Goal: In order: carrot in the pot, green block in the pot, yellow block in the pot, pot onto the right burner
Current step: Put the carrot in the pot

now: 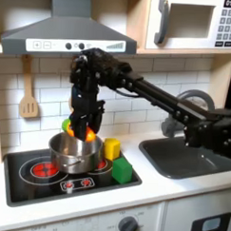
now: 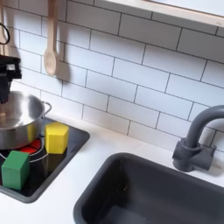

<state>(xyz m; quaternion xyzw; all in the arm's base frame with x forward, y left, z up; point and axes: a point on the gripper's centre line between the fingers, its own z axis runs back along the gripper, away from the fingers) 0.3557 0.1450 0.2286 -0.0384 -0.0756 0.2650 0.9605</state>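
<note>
The end effector hangs over the pot, blocking its mouth. The yellow block and green block stand just beside the pot; bare tabletop lies toward the sink.

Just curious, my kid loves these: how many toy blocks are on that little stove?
2: a yellow block beside the pot, and a green block nearer the stove's front edge. Any inside the pot would be hidden.

The first exterior view faces the toy kitchen head-on from a little way back, taking in the hood, microwave, stove and sink. The second exterior view sits closer and higher, looking down obliquely across the sink toward the tiled wall. Both exterior views share the stove's edge and the pot.
</note>
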